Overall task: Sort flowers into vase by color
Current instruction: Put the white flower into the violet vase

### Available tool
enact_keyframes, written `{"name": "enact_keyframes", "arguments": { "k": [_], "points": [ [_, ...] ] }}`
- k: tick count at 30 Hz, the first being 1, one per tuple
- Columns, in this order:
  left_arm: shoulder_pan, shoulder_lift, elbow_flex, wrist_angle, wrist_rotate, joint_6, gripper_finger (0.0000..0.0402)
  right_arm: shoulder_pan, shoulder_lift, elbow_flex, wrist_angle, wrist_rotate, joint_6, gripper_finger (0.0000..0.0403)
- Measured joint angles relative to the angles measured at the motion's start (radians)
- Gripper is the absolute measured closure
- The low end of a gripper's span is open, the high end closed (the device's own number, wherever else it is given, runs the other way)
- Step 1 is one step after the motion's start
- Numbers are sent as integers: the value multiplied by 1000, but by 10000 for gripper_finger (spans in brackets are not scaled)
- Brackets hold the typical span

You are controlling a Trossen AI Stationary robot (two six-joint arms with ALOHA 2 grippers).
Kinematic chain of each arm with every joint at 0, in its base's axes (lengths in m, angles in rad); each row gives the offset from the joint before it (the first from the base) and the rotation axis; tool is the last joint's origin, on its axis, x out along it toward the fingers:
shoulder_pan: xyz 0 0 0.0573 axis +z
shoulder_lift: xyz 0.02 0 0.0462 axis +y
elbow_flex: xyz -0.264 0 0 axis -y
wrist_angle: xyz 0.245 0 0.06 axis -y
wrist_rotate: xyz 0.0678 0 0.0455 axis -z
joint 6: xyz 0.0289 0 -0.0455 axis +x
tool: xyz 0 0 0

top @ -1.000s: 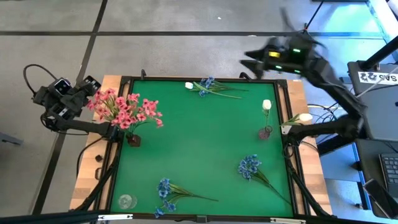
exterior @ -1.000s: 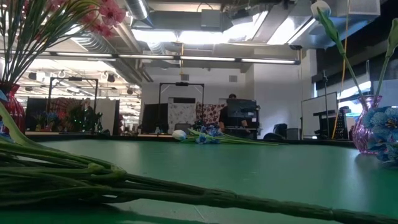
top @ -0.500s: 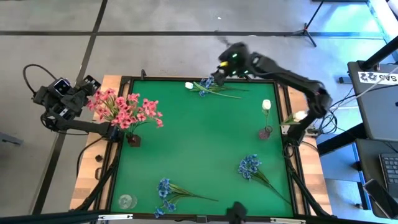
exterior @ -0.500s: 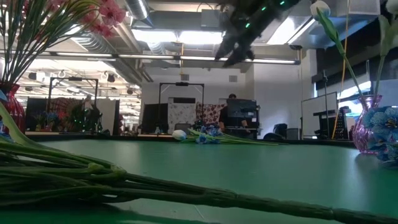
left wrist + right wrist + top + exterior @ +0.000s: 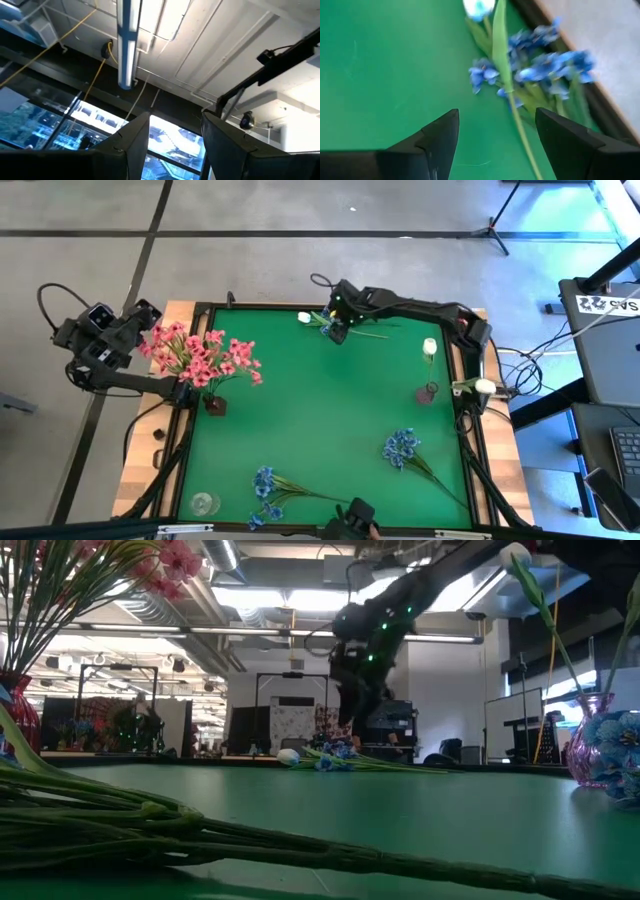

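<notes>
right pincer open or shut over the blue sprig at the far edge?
Open. The right pincer shows its fingers spread wide, with the blue sprig lying on the mat between and beyond them, not gripped.

Two dark, slim jointed arms. Right arm [image 5: 420, 306] black, green status light just behind its tool [image 5: 336, 332], thin black cable looping off wrist. Left tool [image 5: 172, 145]: two flat, dark tapered fingers.
</notes>
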Motion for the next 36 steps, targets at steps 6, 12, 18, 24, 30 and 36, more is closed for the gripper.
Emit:
{"name": "enact_keyframes", "arguments": {
  "k": [6, 12, 18, 24, 30, 36],
  "points": [
    [0, 0, 0, -1, -27, 0, 227, -26, 73, 0, -17, 1, -28, 168],
    [0, 0, 0, -2, -27, 0, 227, -75, 115, 0, -60, -18, -29, 220],
    [0, 0, 0, -3, -27, -1, 227, -83, 164, 2, -69, -45, -69, 248],
    [0, 0, 0, -3, -27, -1, 227, -82, 180, 5, -63, -21, -74, 295],
    [0, 0, 0, 0, -27, -2, 227, -81, 181, 3, -45, -13, -70, 391],
    [0, 0, 0, 1, -21, -4, 227, -75, 72, -6, -23, 11, -20, 396]
  ]
}}
